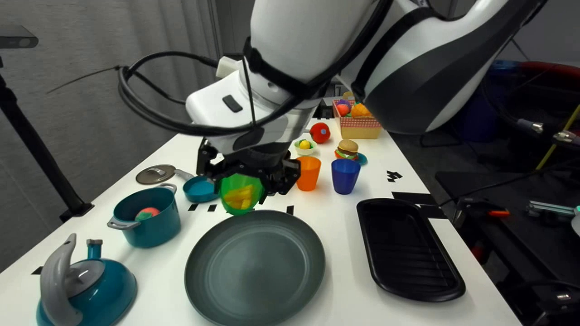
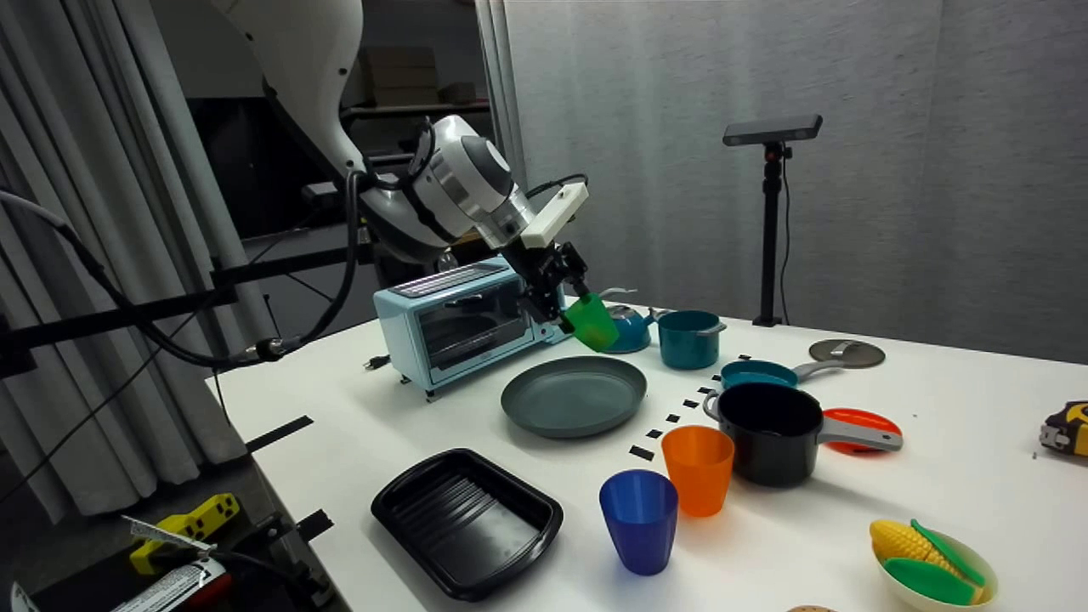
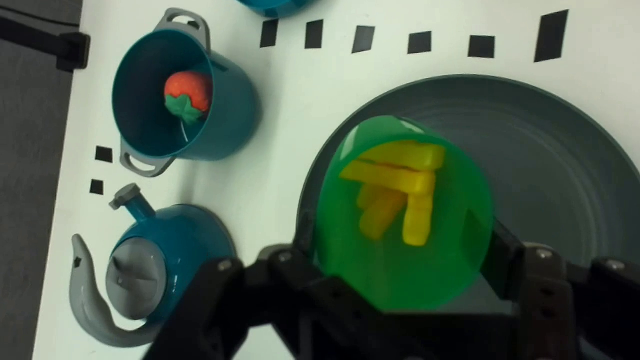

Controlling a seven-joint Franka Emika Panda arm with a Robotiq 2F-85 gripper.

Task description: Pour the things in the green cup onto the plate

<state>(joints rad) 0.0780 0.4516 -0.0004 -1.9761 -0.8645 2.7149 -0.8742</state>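
My gripper (image 3: 400, 237) is shut around the sides of the green cup (image 3: 450, 280), one finger on each side. The cup is tilted and held in the air; it also shows in both exterior views (image 1: 233, 182) (image 2: 592, 323). Several yellow pieces (image 3: 387, 175) lie inside the cup, and show through it in an exterior view (image 1: 242, 197). The grey-teal plate (image 1: 256, 271) lies flat on the table with nothing on it. The cup is above the plate's edge in the exterior views (image 2: 575, 399), and overlaps the plate's left part in the wrist view (image 3: 525, 165).
A teal pot (image 1: 154, 222) with a toy strawberry and a teal kettle (image 1: 97, 290) stand beside the plate. A black tray (image 1: 408, 253), an orange cup (image 2: 699, 472), a blue cup (image 2: 642, 523), a black pot (image 2: 769, 442) and a toaster oven (image 2: 467, 327) are also on the table.
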